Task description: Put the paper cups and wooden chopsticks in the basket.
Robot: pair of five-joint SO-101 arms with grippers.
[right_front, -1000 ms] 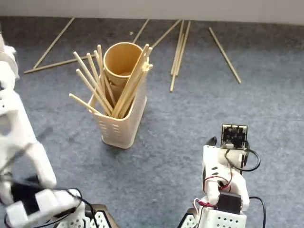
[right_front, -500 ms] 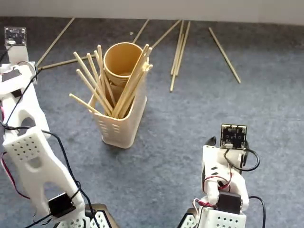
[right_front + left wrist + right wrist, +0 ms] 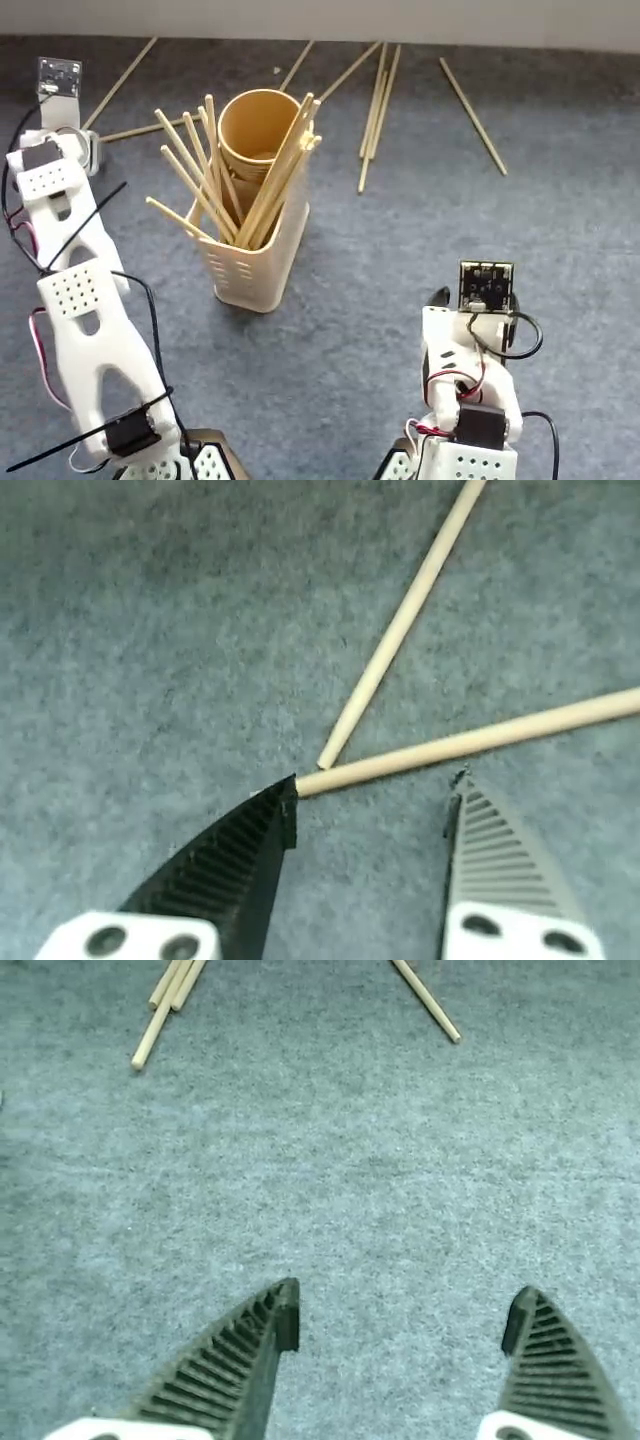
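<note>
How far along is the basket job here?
Done: a paper cup and a bundle of chopsticks stand in the basket. In hand: the left gripper, open, hovers at two chopstick ends on the carpet. Left: those and the loose chopsticks farther back.

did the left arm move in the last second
Yes: the left arm came down from above at the left edge, over the loose chopsticks.

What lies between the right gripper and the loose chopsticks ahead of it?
Nothing but bare grey carpet, seen in the right wrist view, separates the open right gripper from the loose chopsticks.
</note>
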